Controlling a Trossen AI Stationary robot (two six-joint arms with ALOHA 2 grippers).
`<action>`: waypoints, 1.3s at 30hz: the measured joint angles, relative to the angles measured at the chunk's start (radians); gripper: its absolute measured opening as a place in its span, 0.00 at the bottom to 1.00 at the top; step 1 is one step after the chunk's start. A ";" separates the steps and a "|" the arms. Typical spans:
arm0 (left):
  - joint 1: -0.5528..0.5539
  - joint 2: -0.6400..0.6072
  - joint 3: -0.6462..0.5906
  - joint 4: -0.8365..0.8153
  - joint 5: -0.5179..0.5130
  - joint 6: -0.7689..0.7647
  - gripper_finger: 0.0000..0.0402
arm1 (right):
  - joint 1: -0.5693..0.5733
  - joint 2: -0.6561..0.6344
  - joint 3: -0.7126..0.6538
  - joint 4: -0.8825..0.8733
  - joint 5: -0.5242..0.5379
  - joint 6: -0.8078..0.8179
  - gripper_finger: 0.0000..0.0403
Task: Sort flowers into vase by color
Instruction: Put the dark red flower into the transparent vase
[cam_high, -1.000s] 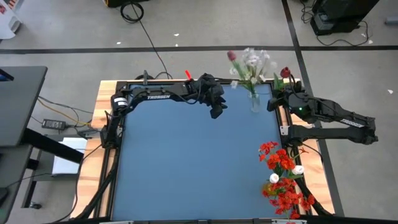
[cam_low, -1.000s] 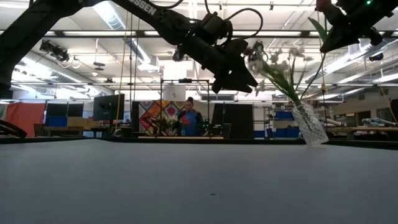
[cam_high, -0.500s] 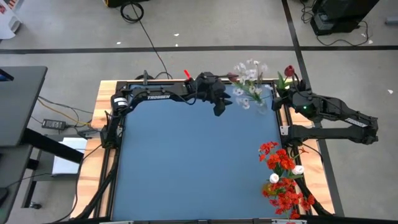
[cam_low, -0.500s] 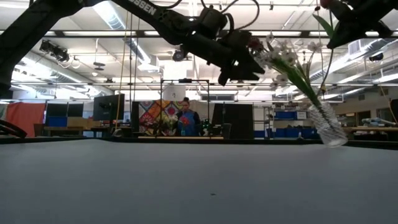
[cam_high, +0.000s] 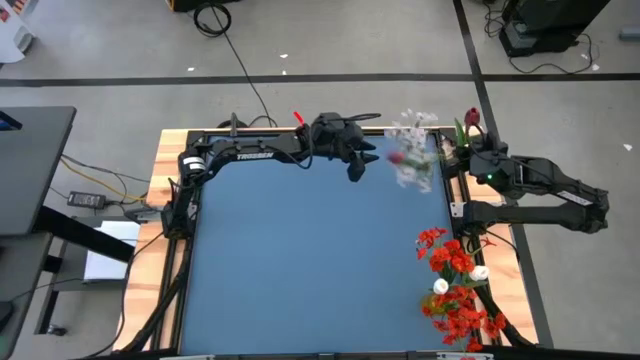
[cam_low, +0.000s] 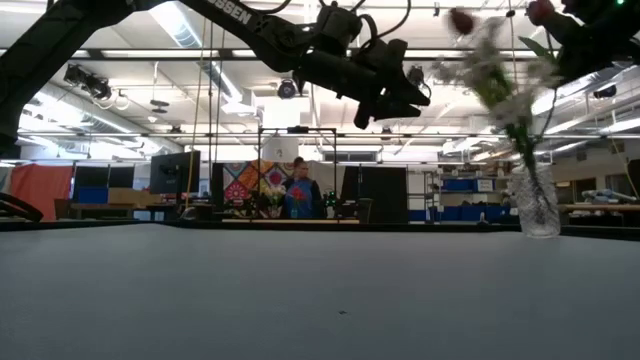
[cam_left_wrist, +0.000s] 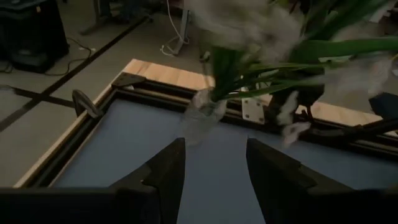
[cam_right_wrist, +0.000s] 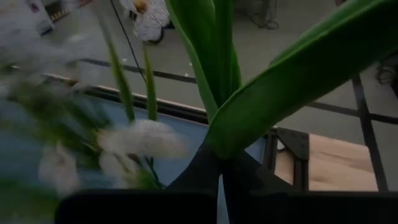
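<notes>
A clear glass vase (cam_high: 417, 172) (cam_low: 537, 203) stands by its base near the table's far right corner, holding white blossoms (cam_high: 412, 135) and a pinkish bud, all blurred. My left gripper (cam_high: 357, 166) (cam_left_wrist: 214, 168) hovers open just left of it, above the table, touching nothing. My right gripper (cam_high: 468, 150) (cam_right_wrist: 217, 171) is raised at the far right edge and shut on a flower with a dark red bud (cam_high: 472, 118) (cam_low: 540, 12). Red blooms with white buds (cam_high: 455, 290) lie piled at the near right edge. My right gripper pinches the dark-red-bud flower between its two fingers at the foot of its long green leaves (cam_right_wrist: 217, 142). The bud and leaves stand up above the fingers, lifted clear of the table. Where the stem below the fingers ends is not visible.
A black frame (cam_high: 300, 135) rims the blue table. The wide middle and left of the table (cam_high: 300, 250) hold nothing. The right arm's body (cam_high: 545, 185) lies along the right edge. A person (cam_low: 298, 195) stands far off in the room behind.
The vase has slid toward the table's right edge and swung from leaning left to nearly upright, its flowers whipping over. My left gripper has risen and drifted right, staying open. My right gripper has shifted slightly right with its flower.
</notes>
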 joint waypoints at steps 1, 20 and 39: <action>0.000 0.000 0.000 0.008 -0.001 0.000 0.44 | 0.000 -0.004 0.000 -0.013 0.000 0.012 0.03; 0.004 0.000 0.000 0.045 -0.014 -0.079 0.44 | -0.102 0.009 0.000 0.072 0.009 0.021 0.03; 0.005 0.000 0.000 -0.011 -0.019 -0.100 0.44 | -0.260 0.163 -0.001 0.209 -0.017 -0.014 0.03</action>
